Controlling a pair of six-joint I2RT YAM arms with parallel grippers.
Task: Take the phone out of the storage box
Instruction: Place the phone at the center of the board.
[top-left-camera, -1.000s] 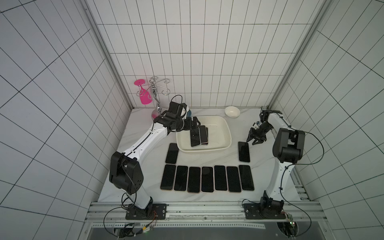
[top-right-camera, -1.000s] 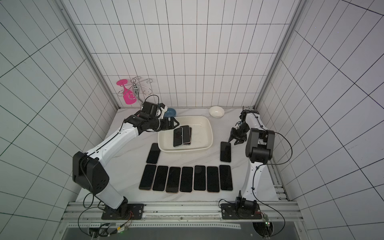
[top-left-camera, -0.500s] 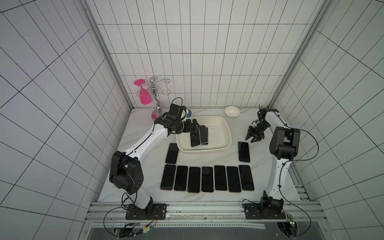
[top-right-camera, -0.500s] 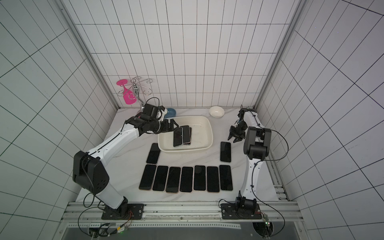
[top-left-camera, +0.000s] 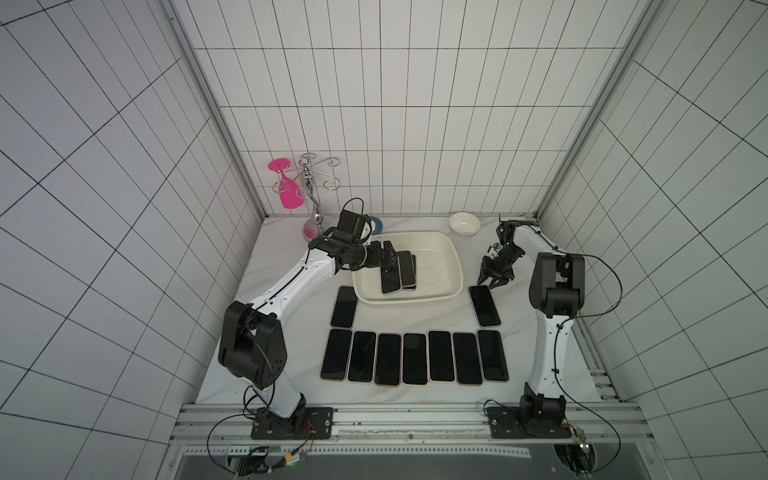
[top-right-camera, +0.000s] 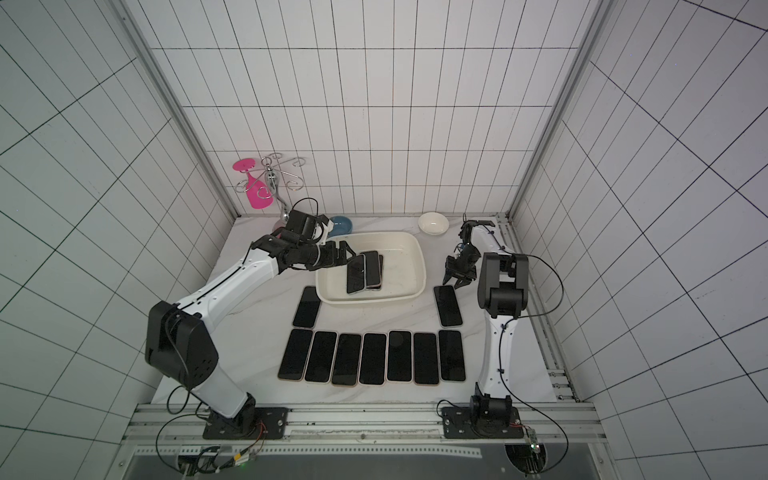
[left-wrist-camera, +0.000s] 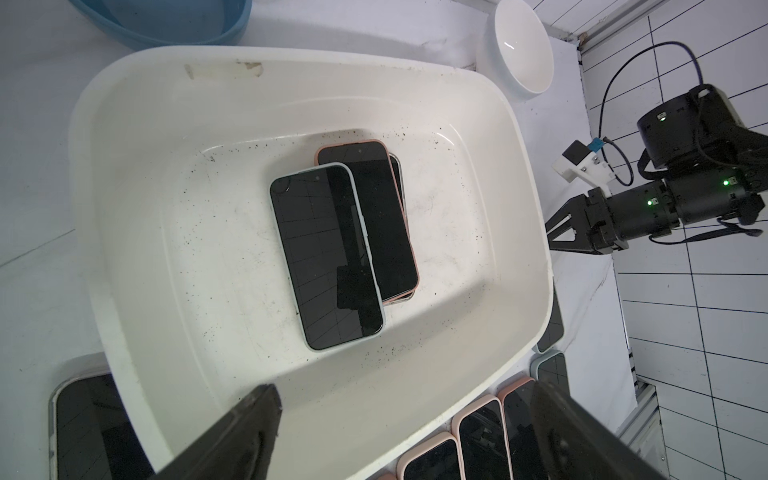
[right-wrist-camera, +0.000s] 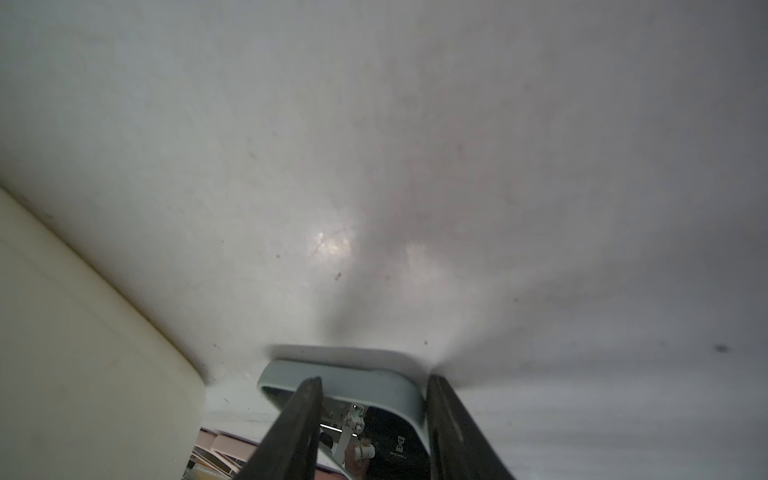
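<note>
The cream storage box (top-left-camera: 457, 272) (top-right-camera: 401, 270) (left-wrist-camera: 166, 208) sits at the back middle of the table. Inside it lies an overlapping stack of dark-screened phones: a pale-cased phone (top-left-camera: 390, 277) (top-right-camera: 355, 274) (left-wrist-camera: 326, 255) on top, a pink-cased phone (left-wrist-camera: 382, 216) under it. My left gripper (top-left-camera: 390, 257) (top-right-camera: 347, 253) (left-wrist-camera: 405, 386) hovers open over the box's left part, just short of the stack and holding nothing. My right gripper (top-left-camera: 493, 283) (top-right-camera: 456, 284) (right-wrist-camera: 374, 380) hangs partly open just above the far end of a grey-cased phone (top-left-camera: 484, 305) (right-wrist-camera: 345, 374) lying flat right of the box.
Several phones (top-left-camera: 413, 357) lie side by side in a row across the front of the table, and one more phone (top-left-camera: 344, 306) lies left of the box. A white bowl (top-left-camera: 464, 223), a blue bowl (top-right-camera: 343, 224) and a wire rack (top-left-camera: 309, 183) with a pink glass (top-left-camera: 286, 191) stand along the back wall.
My right arm has swung left and its gripper has come closer to the grey-cased phone's far end. The left gripper has eased slightly toward the stack in the box.
</note>
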